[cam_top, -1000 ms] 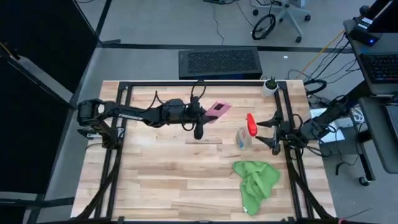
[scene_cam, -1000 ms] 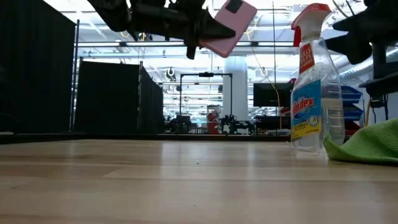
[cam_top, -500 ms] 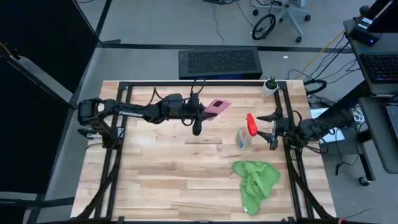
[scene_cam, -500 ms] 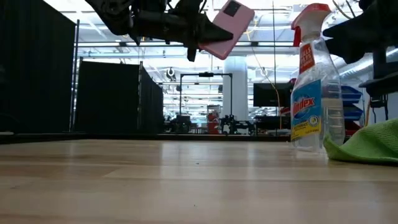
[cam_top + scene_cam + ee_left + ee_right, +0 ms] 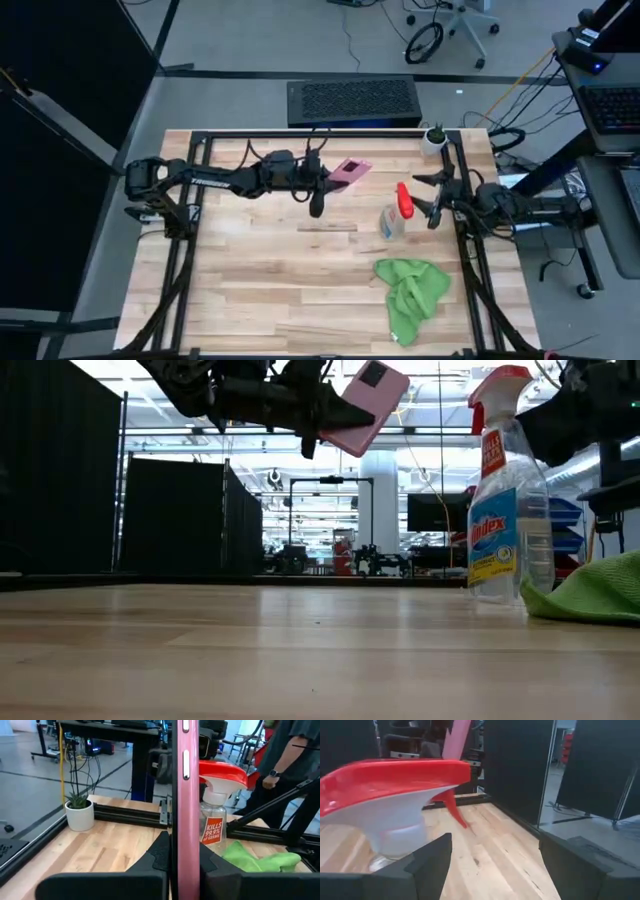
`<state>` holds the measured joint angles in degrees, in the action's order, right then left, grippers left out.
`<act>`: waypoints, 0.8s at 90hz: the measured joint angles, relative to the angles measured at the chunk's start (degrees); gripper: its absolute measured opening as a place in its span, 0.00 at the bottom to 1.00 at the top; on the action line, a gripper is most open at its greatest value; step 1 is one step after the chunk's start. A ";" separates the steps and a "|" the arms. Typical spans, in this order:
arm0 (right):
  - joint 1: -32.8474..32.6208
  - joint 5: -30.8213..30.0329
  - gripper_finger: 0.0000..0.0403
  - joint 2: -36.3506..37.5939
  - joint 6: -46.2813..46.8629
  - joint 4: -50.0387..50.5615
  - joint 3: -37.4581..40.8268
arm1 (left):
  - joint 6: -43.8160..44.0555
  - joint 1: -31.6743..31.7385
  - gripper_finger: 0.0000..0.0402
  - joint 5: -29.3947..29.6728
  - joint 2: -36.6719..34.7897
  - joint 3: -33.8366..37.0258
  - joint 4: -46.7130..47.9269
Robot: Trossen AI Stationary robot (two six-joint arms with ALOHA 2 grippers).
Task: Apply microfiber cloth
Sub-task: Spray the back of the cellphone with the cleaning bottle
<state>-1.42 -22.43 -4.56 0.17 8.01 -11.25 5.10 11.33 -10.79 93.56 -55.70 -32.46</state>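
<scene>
The green microfiber cloth (image 5: 412, 290) lies crumpled on the table at the near right, also seen in the low view (image 5: 596, 594). My left gripper (image 5: 328, 180) is shut on a pink phone (image 5: 350, 171), held high above the table's far middle. My right gripper (image 5: 432, 203) stands open just right of the clear spray bottle (image 5: 392, 216). The bottle's red nozzle (image 5: 385, 775) lies off to one side of its fingers, not between them. The cloth lies nearer than that gripper, untouched. My left gripper pinches the phone's two flat faces (image 5: 183, 851) between its two fingers, at the end nearer the arm. The fingers (image 5: 156, 856) come level from the table's left. The phone (image 5: 368, 405) is lifted clear and tilted, its free end higher.
A small potted plant (image 5: 434, 137) stands at the far right corner. Black frame rails (image 5: 462, 250) run along the table's left and right sides. A person (image 5: 287, 750) stands beyond the table's right side. Bare wood lies in the table's near left and middle.
My right gripper has gone a little toward the far edge and toward the spray bottle's nozzle, its arm swinging level, and it has stayed open. My left gripper has carried the phone slightly toward the far edge.
</scene>
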 joint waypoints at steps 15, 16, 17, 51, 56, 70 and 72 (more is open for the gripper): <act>1.72 -4.27 0.70 0.00 -2.84 0.38 0.00 | -0.04 0.00 0.01 -0.70 0.00 0.02 -0.01; 1.78 -4.60 0.70 0.00 -2.84 0.37 0.00 | -0.04 0.00 0.01 -0.78 0.00 0.02 -0.01; 1.83 -4.87 0.70 0.00 -2.81 0.37 0.00 | -0.04 0.00 0.01 -0.85 0.00 0.02 -0.01; 1.84 12.14 0.70 -0.21 3.26 0.98 0.00 | -1.63 -0.04 0.01 -2.95 0.02 0.04 0.47; 1.84 13.39 0.70 -0.22 3.49 0.95 0.00 | -1.57 -0.04 0.01 -2.95 0.02 0.04 0.49; 1.82 15.66 0.70 -0.18 2.23 -0.12 -0.03 | -1.55 -0.04 0.01 -2.95 0.02 0.04 0.48; 1.82 15.87 0.70 -0.19 2.32 0.15 -0.11 | -1.53 -0.02 0.01 -2.95 0.02 0.04 0.48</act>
<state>0.40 -6.56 -4.75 2.48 8.16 -11.36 3.56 11.31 -13.74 93.58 -55.66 -31.99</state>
